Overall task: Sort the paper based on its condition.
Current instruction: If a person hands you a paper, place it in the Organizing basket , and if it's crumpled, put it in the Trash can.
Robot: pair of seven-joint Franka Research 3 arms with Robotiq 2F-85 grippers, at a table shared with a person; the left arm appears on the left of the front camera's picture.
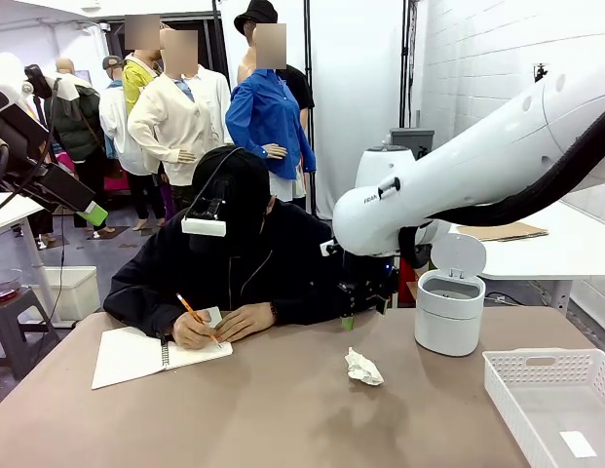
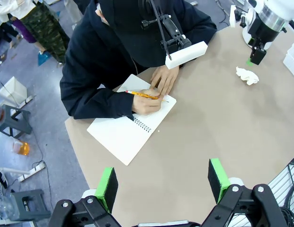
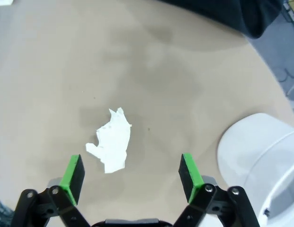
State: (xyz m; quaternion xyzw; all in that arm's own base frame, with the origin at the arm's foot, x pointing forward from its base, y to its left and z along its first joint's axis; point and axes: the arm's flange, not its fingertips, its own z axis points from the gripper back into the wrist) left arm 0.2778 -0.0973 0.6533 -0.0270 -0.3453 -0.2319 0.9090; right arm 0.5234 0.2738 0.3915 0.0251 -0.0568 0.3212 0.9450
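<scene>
Right claw (image 3: 129, 176) spread wide above table, paper (image 3: 112, 140) just ahead

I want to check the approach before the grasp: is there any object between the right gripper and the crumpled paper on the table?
Nothing visible does. The right gripper is open above the paper, with only bare table between them. The white bin stands off to one side, and the notebook lies farther away.

We see our right gripper (image 3: 131, 175) spread wide above the table (image 3: 52, 71), the paper (image 3: 111, 141) below, a white bin (image 3: 260, 161) beside.
</scene>
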